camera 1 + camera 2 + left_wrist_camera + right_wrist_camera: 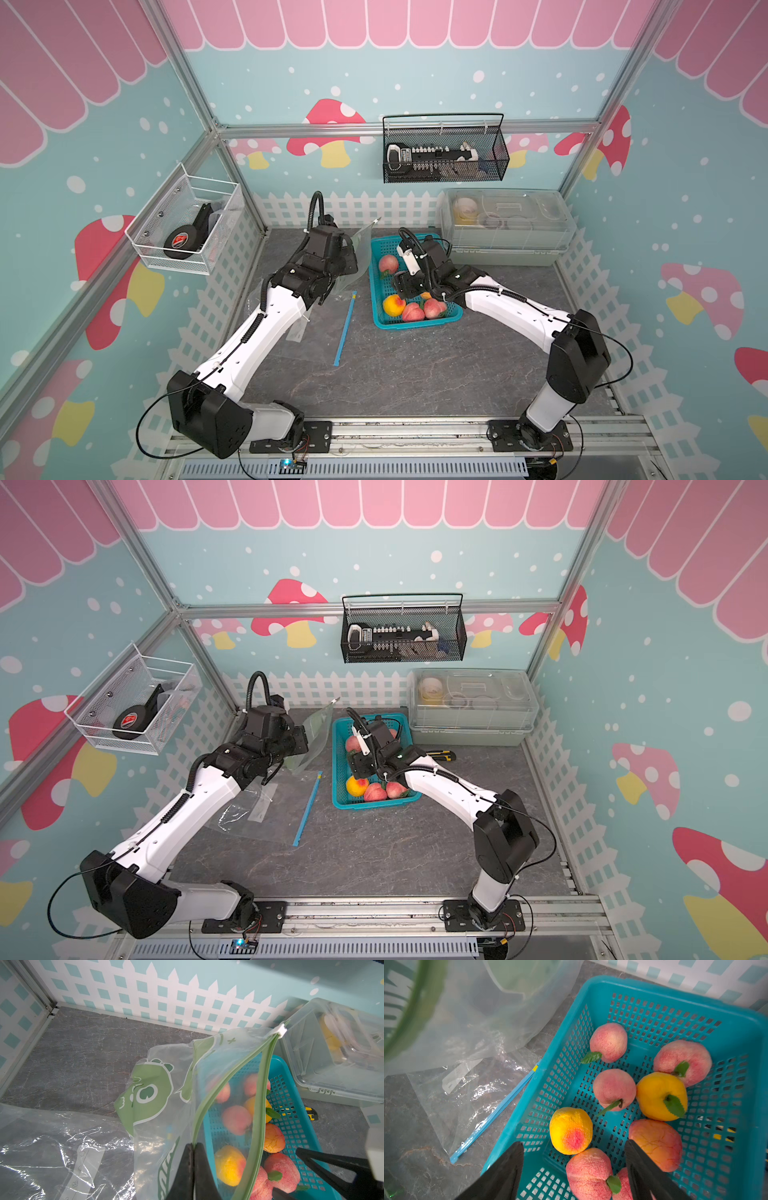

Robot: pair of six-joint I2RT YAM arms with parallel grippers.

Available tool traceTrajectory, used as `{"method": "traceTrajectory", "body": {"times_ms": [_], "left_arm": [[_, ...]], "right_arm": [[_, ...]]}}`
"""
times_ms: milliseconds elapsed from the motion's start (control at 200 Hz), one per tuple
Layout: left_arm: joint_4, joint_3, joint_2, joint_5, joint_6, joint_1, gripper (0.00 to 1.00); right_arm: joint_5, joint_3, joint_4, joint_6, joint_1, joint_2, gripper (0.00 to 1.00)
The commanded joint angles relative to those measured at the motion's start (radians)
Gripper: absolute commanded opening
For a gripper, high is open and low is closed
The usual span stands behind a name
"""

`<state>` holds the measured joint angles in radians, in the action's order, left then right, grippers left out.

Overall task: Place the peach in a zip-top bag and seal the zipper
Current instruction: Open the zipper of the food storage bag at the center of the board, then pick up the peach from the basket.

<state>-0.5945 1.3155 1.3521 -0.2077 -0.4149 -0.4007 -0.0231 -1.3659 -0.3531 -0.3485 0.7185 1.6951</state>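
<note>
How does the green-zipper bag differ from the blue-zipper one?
The green-zipper bag is pinched in the left gripper and held up, mouth open; the blue-zipper bag lies flat on the table. The green-zipper bag carries a green cartoon print; the blue-zipper bag is plain with a white label. Both are clear plastic.

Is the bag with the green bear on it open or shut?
Open. In the left wrist view the bag shows its two green zipper strips gaping apart, with the white slider at their far end.
</note>
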Motion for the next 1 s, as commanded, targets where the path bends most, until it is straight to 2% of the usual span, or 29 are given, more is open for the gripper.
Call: {"method": "traceTrajectory", "body": {"times_ms": [0, 255, 440, 790, 996], "left_arm": [[-0.011, -0.001, -0.011, 0.007, 0.011, -0.004, 0.00], [-0.016, -0.002, -0.019, 0.001, 0.011, -0.004, 0.00], [-0.016, -0.002, -0.021, -0.001, 0.013, -0.004, 0.00], [-0.018, -0.004, -0.014, -0.004, 0.016, -0.004, 0.00], [-0.018, -0.002, -0.012, -0.004, 0.021, -0.003, 0.00]], "right_arm": [[-0.086, 0.047, 0.042, -0.019, -0.007, 0.025, 0.78], [-0.159, 0.088, 0.112, -0.071, -0.013, 0.113, 0.78], [-0.106, 0.069, 0.118, -0.110, -0.014, 0.177, 0.79], [-0.125, 0.009, 0.144, -0.140, -0.017, 0.293, 0.78], [-0.130, -0.013, 0.144, -0.150, -0.019, 0.328, 0.73]]}}
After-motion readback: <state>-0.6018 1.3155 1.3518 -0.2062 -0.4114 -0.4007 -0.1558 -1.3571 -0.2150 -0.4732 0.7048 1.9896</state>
